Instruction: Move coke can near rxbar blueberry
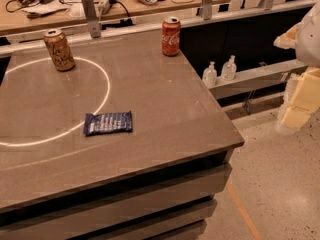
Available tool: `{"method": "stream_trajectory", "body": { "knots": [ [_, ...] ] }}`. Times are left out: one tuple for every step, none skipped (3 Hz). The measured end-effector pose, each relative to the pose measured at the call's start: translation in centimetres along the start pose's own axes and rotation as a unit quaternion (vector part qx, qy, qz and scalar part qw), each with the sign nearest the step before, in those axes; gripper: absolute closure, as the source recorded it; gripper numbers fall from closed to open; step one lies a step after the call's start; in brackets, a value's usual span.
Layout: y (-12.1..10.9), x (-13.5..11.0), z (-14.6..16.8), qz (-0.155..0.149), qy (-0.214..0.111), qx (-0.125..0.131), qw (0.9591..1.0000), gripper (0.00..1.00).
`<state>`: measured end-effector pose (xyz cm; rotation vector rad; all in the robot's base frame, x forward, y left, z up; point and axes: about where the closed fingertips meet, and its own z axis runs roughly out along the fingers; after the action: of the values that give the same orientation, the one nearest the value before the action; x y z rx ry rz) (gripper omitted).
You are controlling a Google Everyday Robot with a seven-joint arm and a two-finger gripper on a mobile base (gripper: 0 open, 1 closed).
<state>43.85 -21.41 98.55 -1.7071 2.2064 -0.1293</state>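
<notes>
The arm (311, 31) is seen only at the right edge of the frame, where a pale, rounded section is cut off by the border in the upper right. A tan piece is seen jutting leftward from it. Below, the gripper (299, 106) is shown as blurred, pale yellow blocks stacked down the middle right of the frame, the lowest block being set furthest to the left.

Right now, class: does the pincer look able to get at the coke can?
Probably yes. The pincer hangs beyond the right edge of the counter, and the coke can stands upright near the far right corner, with nothing between them.
</notes>
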Motion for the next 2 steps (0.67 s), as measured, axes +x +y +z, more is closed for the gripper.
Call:
{"method": "stream_trajectory", "body": {
  "knots": [
    [-0.4, -0.1, 0.0, 0.002, -0.009, 0.003, 1.0000, 0.00],
    [-2.0, -0.5, 0.0, 0.008, -0.043, 0.015, 0.9989, 0.00]
  ]
}}
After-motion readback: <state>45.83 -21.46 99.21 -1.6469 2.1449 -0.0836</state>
